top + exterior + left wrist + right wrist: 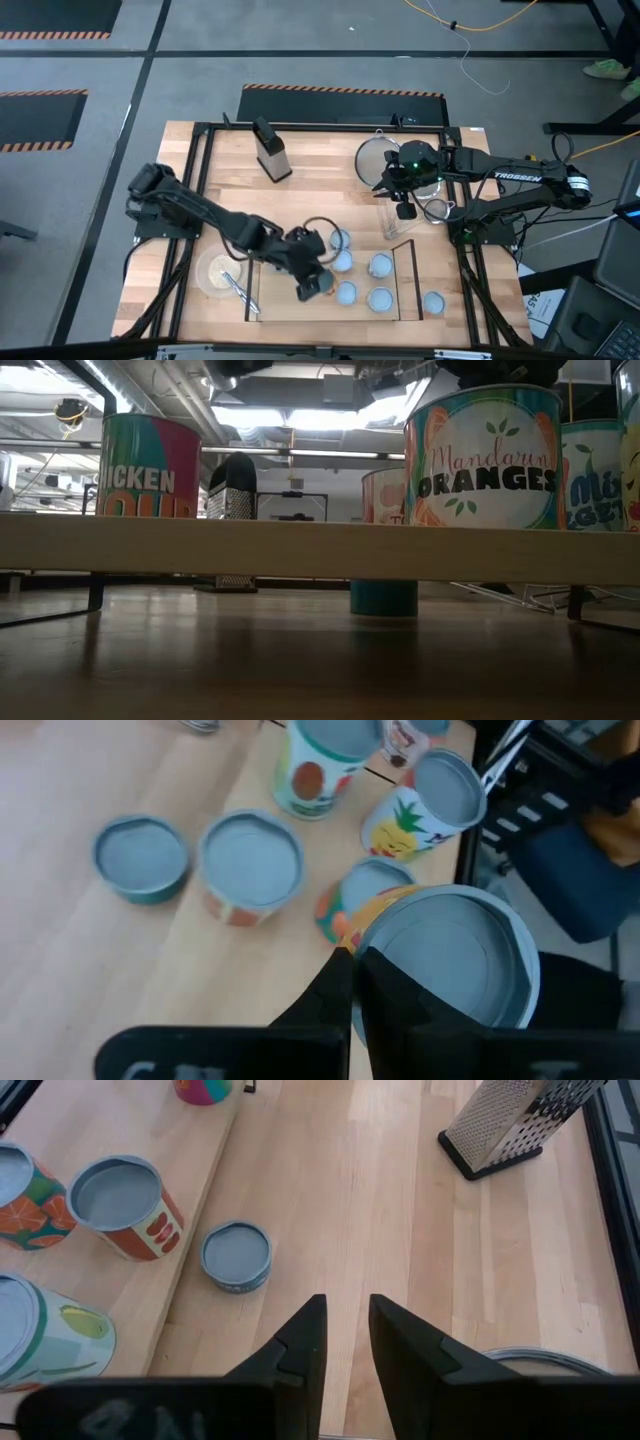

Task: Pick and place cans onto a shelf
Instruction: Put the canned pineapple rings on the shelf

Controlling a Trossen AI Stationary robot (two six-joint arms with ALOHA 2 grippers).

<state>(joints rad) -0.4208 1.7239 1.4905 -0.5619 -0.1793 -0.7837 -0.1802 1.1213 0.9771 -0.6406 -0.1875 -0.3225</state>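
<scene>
The shelf (400, 285) is a low light-wood board with black end frames near the table's front. Several cans stand on it, among them a Mandarin Oranges can (485, 455) and a soup can (150, 465). A small teal can (236, 1257) stands on the table by the shelf's far edge. My left gripper (312, 285) is shut over the shelf's left part, holding the orange-labelled can by its rim. My right gripper (405, 207) is slightly open and empty above the bare table (345, 1335), near the far right. My left gripper's shut fingers (395, 1005) point down over the near edge of the orange-labelled can's top (375, 945). They grip it. The can hangs tilted above the shelf.
A metal grater (270, 150) stands at the far middle. Wire strainers (380, 160) lie at the far right beside my right arm. A pale bowl with a utensil (220, 272) sits left of the shelf. One can (433, 302) stands on the table right of the shelf.
</scene>
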